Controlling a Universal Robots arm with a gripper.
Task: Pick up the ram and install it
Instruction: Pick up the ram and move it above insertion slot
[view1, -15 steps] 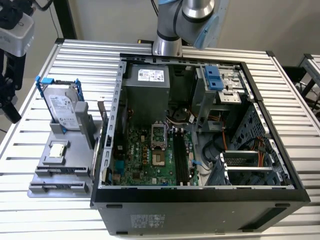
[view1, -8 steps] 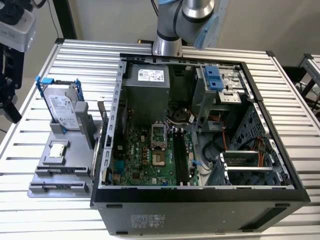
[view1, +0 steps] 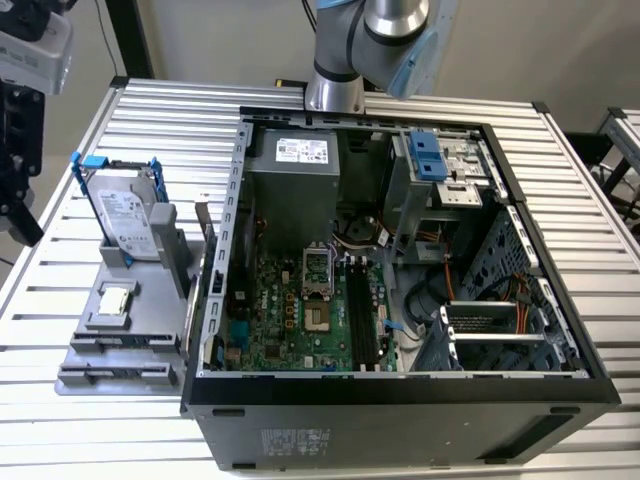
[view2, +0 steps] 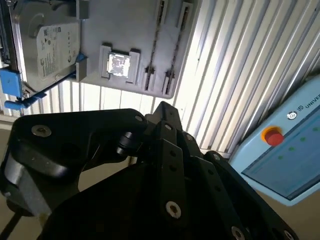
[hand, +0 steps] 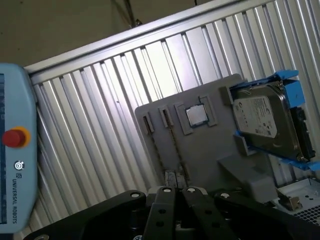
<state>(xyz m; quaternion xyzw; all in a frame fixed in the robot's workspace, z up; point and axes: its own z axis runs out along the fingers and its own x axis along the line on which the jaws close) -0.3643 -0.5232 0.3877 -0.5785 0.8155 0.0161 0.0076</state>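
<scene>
On the grey holder (view1: 155, 322), a hard drive (view1: 130, 215) and square chip (view1: 115, 299).

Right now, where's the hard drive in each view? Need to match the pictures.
Exterior view: the hard drive stands in its blue frame on the grey tray, at the exterior view's left of the computer case.
First wrist view: hard drive at the tray's end, next to the square silver chip.
Second wrist view: hard drive beside the same chip.
Shared landmark: the chip, between the drive and the tray's slots.
</scene>
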